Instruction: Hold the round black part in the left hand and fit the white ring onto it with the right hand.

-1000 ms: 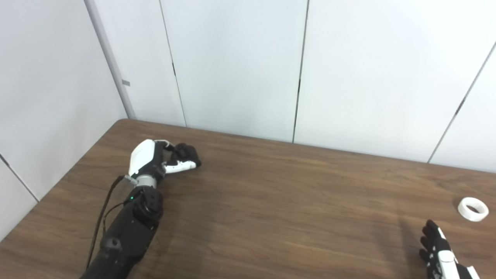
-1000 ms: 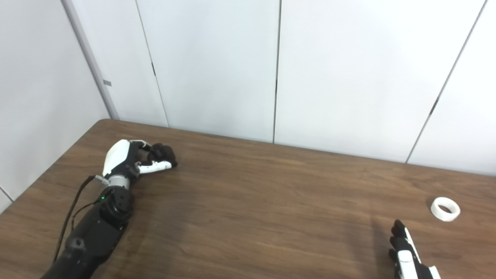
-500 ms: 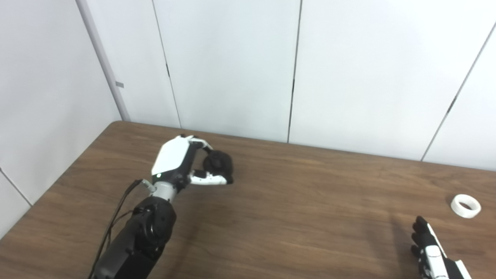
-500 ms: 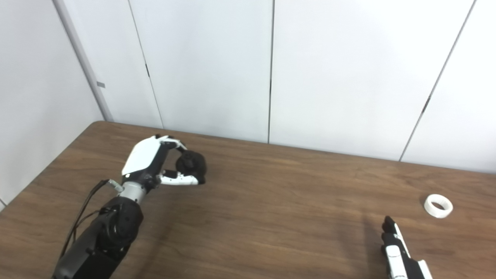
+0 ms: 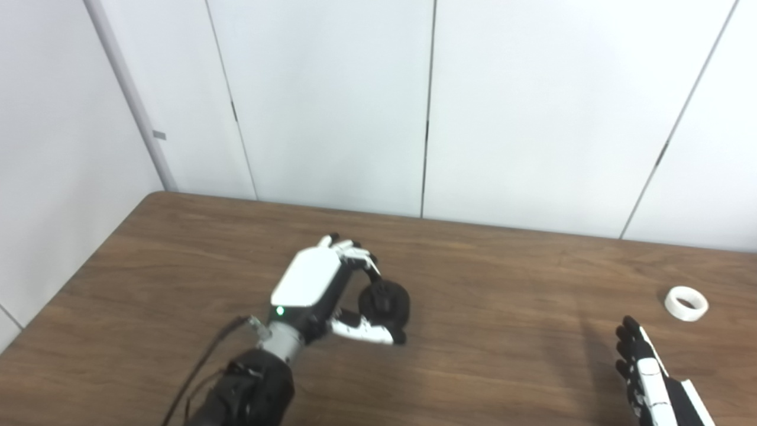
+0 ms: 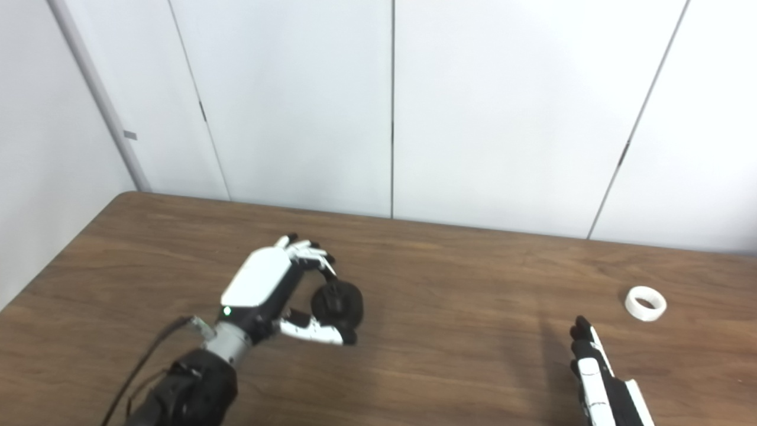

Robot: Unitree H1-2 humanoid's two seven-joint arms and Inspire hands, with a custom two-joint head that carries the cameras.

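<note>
1. Left hand [image 5: 319,290] closed around the round black part [image 5: 385,303]: fingers [image 5: 358,255] curled over its top, thumb [image 5: 364,331] pressed in beneath.
2. Round black part held above the wooden table [image 5: 473,307], left of centre, round face turned up towards the camera.
3. White back of the left hand turned up and to the left, small green light lit near the wrist [image 5: 279,310].
4. Left forearm [image 5: 248,390] reaching in from the bottom edge, a thin black cable [image 5: 204,367] looped alongside it.
5. Right hand [image 5: 647,378] low at the bottom right, fingers [image 5: 628,340] straight, close together and pointed away towards the wall, holding nothing.
6. White ring [image 5: 686,303] lying flat on the table near the right edge, beyond the right hand and apart from it, well away from the black part.
7. Behind the table, pale wall panels [image 5: 331,100] with dark vertical seams.
</note>
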